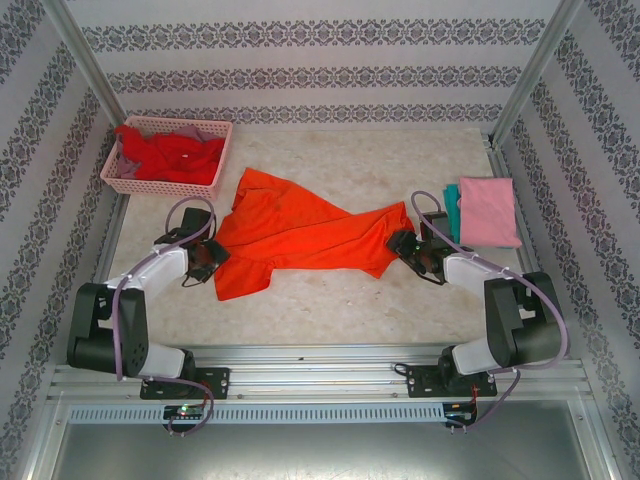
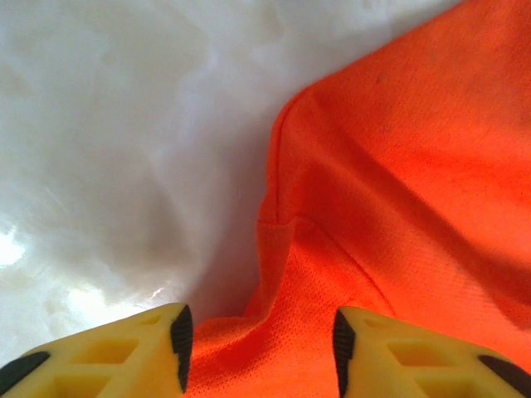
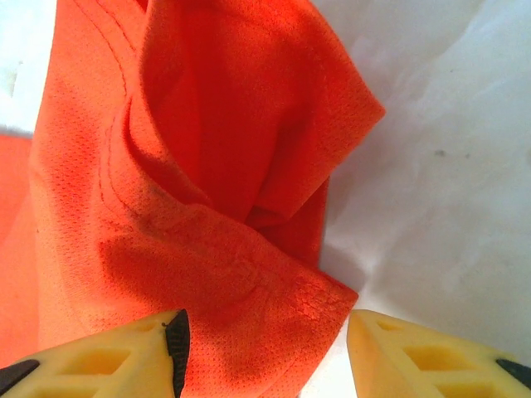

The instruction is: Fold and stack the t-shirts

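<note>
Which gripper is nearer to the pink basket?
Left. The left gripper is at the orange t-shirt's end toward the basket; the right gripper is at its opposite end.

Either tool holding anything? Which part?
Nothing held: the left tool and right tool are open, with orange t-shirt cloth lying loose in each gap.

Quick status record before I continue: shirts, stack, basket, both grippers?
orange t-shirt: unfolded, rumpled, mid-table
left gripper: open, astride the orange shirt's left edge
right gripper: open, astride its right edge
stack: folded pink t-shirt lying over teal t-shirt, far right
basket: far left corner, holds red t-shirts
</note>
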Controlling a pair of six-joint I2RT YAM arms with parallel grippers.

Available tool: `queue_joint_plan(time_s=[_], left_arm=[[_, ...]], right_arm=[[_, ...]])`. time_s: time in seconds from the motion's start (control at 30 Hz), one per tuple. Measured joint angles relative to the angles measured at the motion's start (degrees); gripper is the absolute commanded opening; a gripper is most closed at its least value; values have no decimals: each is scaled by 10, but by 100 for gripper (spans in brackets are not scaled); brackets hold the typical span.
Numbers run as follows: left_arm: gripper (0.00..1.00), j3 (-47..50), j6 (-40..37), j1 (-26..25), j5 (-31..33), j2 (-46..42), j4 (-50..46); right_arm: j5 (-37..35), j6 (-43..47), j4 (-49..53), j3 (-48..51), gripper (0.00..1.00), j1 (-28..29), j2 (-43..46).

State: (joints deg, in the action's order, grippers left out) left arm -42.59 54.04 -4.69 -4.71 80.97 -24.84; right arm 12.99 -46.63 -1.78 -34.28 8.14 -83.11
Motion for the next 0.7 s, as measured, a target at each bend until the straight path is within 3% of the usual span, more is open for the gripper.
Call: queue_joint_plan(time_s=[0.2, 0.5, 0.7], left_arm=[[34, 0, 2, -2, -9, 26, 3], [40, -3, 1, -2, 6, 46, 4], [39, -10, -4, -2, 20, 46, 4]], right_arm=[[0, 0, -5, 0, 53, 0, -5], [0, -2, -6, 8, 53, 0, 11], [0, -2, -6, 13, 53, 0, 17]])
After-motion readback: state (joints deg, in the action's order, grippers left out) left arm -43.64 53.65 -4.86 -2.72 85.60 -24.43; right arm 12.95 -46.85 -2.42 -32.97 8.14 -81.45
